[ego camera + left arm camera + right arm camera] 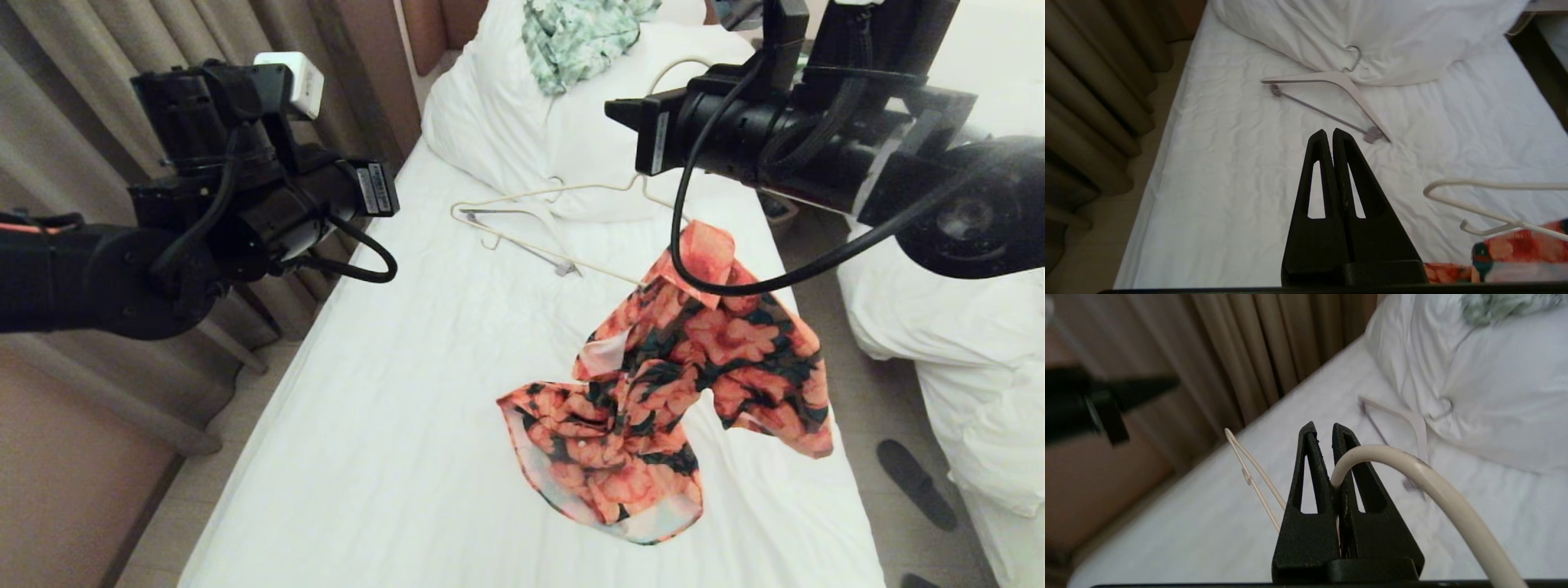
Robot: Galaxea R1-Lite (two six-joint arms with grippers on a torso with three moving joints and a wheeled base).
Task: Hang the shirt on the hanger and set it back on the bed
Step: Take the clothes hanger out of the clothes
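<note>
White bed (392,457); right claw (1327,433) pinches hanger (1412,473), shirt (678,392) half-hidden; left claw (1329,136) pressed together.

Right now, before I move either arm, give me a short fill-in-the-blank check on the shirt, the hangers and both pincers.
1. The right pincer is shut on the thin cream wire ____.
2. The floral shirt hangs off that hanger, its lower part on the ____ sheet.
3. The left pincer is shut and holds ____.
4. The thicker hanger with the grey bar lies beside the ____.

Missing: hanger; bed; nothing; pillow
</note>
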